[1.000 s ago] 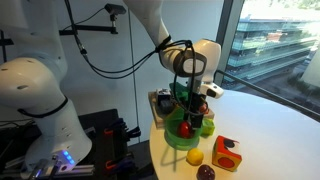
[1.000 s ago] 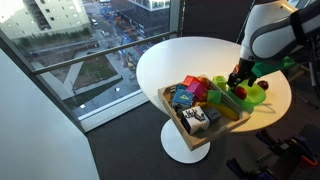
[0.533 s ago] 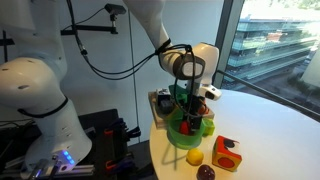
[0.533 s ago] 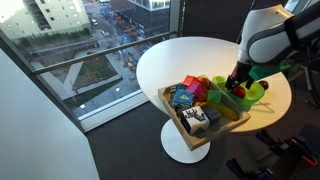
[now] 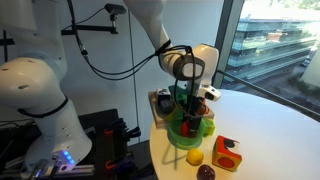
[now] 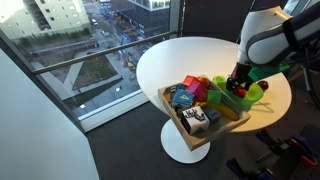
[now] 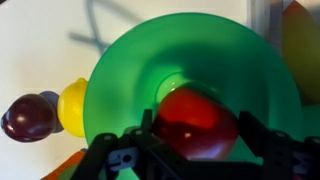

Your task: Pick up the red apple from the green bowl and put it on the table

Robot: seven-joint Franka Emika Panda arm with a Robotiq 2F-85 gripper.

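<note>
The pincer (image 7: pixel 197 138) is lowered into the green bowl (image 7: pixel 118 70) and closed partway, one finger against each side of the red apple (image 7: pixel 195 118). The apple is inside the bowl, off its centre, low in the wrist view. The bowl stands on the white desk (image 7: pixel 45 40), near its edge in an exterior view (image 5: pixel 183 140). A yellow lemon (image 7: pixel 71 106) and a maroon plum (image 7: pixel 27 117) lie on the desk just beside the bowl.

red apple (image 7: pixel 195 120) blurred, its lower edge hidden behind the jaws.
</note>
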